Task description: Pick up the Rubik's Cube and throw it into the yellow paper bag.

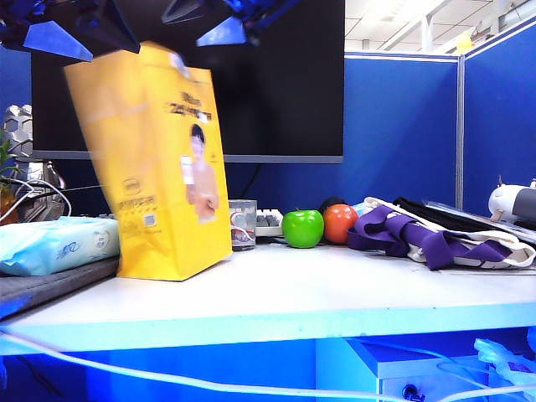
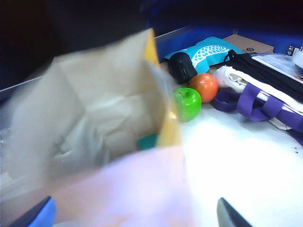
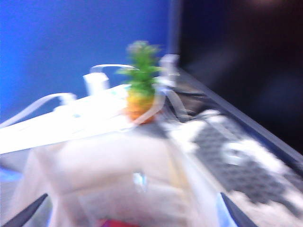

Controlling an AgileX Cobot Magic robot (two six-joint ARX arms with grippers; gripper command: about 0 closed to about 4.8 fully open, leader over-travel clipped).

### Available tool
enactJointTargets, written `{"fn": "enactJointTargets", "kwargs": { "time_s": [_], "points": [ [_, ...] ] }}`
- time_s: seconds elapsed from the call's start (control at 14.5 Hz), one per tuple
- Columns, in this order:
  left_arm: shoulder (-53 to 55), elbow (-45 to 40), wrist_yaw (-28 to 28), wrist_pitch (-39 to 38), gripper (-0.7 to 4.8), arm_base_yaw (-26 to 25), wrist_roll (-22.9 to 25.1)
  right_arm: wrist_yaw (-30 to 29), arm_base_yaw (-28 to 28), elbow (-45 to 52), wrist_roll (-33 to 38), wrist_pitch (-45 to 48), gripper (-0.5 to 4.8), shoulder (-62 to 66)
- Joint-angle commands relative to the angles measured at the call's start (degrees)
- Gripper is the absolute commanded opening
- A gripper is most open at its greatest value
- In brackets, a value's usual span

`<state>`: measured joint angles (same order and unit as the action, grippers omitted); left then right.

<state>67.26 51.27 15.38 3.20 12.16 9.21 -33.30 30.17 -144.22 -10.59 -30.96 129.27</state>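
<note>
The yellow paper bag (image 1: 155, 167) stands tilted and blurred at the table's left. Both grippers hang just above its mouth. My left gripper (image 1: 109, 46) is open, and in the left wrist view its fingers stand wide on either side of the bag's near rim (image 2: 135, 220). That view looks down into the bag's pale inside (image 2: 94, 118). My right gripper (image 1: 197, 29) is open too, with nothing between its fingers (image 3: 132, 218). A blurred red patch low inside the bag, in the right wrist view, is the Rubik's Cube (image 3: 120, 223).
Right of the bag stand a glass cup (image 1: 242, 224), a green apple (image 1: 302, 228) and an orange-red fruit (image 1: 339, 223). A purple-strapped cloth bag (image 1: 435, 239) lies further right and a tissue pack (image 1: 54, 244) at the left. A dark monitor (image 1: 276, 75) stands behind. A toy pineapple (image 3: 139, 90) is beyond the bag.
</note>
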Motion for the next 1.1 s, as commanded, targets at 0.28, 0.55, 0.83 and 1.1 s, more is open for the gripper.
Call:
{"fn": "enactJointTargets", "kwargs": {
  "time_s": [0.28, 0.55, 0.83, 1.1],
  "points": [
    [-1.8, 0.3, -2.7, -0.7, 4.79, -2.4, -1.0, 7.8, -3.6, -0.3, -0.5, -14.8, 0.14, -8.2],
    [-7.9, 0.3, -9.2, -6.0, 4.28, -4.5, 0.6, 13.5, -4.6, -0.2, -5.2, -28.7, -0.06, -8.9],
    [-19.1, 0.3, -9.4, -11.3, 4.25, -9.5, 0.8, 16.2, -4.6, -0.2, -5.6, -27.9, -0.06, -13.9],
    [-25.0, 0.3, -10.4, -16.8, 4.25, -11.8, 0.9, 23.0, -4.6, -0.2, -4.3, -22.3, -0.06, -29.1]
  ]
}}
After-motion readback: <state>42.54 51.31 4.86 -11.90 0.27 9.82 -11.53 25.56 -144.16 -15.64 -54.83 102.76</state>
